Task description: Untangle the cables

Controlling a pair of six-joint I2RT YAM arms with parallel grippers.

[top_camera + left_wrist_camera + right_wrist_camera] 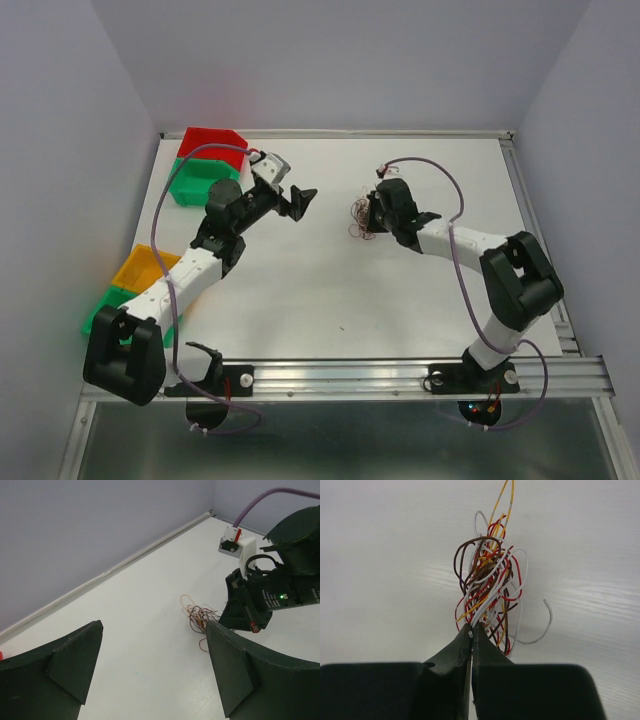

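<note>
The cables [490, 580] are a small tangle of thin red, orange, yellow, brown and white wires on the white table. The tangle also shows in the top view [360, 216] and in the left wrist view [199, 616]. My right gripper [471, 630] is shut on a white wire at the near edge of the tangle; it shows in the top view [372, 222] right of the bunch. My left gripper [303, 200] is open and empty, raised above the table a short way left of the tangle; its fingers [235, 675] frame bare table.
A red bin [212, 142] and a green bin [203, 180] stand at the back left. An orange bin [145, 268] and another green bin [105, 305] stand at the left edge. A rail [400, 372] runs along the front edge.
</note>
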